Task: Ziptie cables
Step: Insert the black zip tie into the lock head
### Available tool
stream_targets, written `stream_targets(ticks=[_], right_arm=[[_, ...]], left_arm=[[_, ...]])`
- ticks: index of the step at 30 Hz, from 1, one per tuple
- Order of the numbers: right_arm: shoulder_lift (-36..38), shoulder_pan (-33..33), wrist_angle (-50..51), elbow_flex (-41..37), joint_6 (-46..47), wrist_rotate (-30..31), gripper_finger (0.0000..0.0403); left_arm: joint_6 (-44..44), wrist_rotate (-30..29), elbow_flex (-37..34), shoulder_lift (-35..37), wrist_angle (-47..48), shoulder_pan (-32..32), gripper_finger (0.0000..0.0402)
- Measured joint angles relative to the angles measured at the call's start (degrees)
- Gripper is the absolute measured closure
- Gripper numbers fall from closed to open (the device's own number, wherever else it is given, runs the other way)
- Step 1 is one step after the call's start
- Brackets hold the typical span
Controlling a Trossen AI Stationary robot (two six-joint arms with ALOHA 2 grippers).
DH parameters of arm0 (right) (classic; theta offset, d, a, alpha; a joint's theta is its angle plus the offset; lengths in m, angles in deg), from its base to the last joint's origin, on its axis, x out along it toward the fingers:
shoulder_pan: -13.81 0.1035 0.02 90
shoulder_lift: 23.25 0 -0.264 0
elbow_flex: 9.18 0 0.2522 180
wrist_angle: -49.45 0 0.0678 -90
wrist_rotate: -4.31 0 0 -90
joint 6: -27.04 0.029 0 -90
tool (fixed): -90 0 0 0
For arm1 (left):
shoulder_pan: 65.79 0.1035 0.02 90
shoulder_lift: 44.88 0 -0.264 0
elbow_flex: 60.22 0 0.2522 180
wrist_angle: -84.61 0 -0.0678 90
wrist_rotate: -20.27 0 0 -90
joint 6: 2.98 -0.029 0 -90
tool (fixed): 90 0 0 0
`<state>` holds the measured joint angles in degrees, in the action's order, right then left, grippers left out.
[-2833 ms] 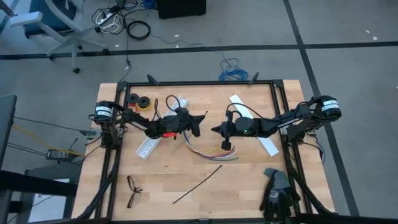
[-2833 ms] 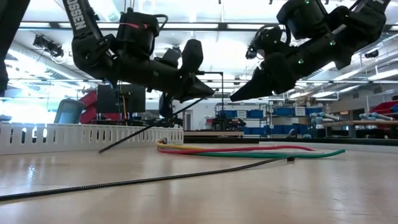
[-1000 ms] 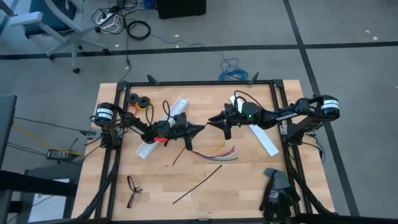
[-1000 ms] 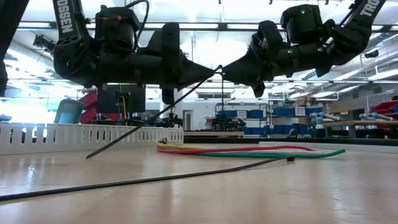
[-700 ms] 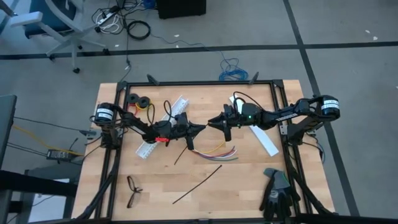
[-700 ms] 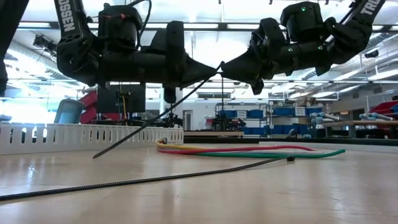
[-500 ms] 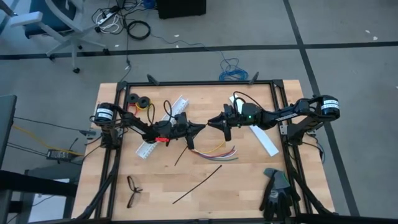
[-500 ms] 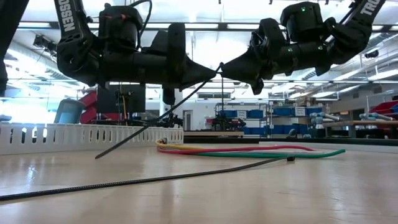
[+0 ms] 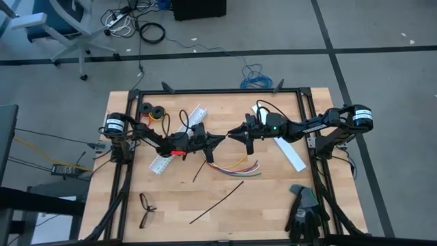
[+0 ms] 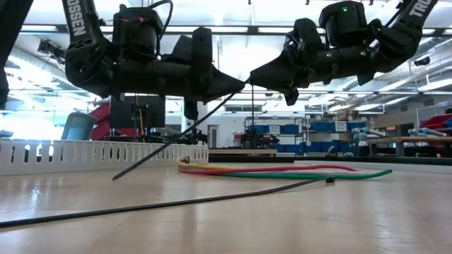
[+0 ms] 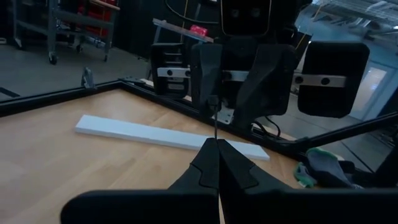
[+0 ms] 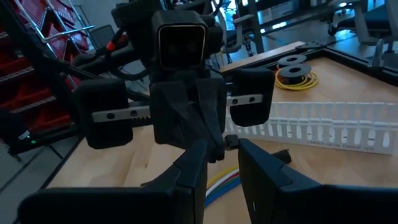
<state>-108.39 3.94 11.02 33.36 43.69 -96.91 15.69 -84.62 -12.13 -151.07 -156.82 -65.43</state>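
The left gripper (image 9: 221,137) hangs above the middle of the table (image 9: 273,205), its fingers pressed together on one end of a black ziptie (image 9: 203,158) that slants down toward the near-left, its free tip close to the wood. The right gripper (image 9: 231,134) faces it tip to tip from the right, fingers a little apart about the ziptie's raised end; whether they pinch it I cannot tell. Just below and nearer lie the cables (image 9: 235,166), a loose coloured bundle flat on the table. A second ziptie (image 9: 216,202) lies nearer still. The slotted strip (image 9: 176,140) sits left, under the left arm.
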Motion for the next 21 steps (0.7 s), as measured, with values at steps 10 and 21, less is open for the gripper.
stream_targets(ticks=[10, 21], right_arm=[[0.0, 0.0, -0.4, 0.0, -1.3, -0.4, 0.0348], [0.0, 0.0, -0.9, 0.0, -2.3, -1.9, 0.0395]], left_arm=[[0.0, 0.8, 1.9, 0.0, 2.2, 0.0, 0.0401], [0.0, 1.5, 3.1, 0.0, 4.5, 0.0, 0.0401]])
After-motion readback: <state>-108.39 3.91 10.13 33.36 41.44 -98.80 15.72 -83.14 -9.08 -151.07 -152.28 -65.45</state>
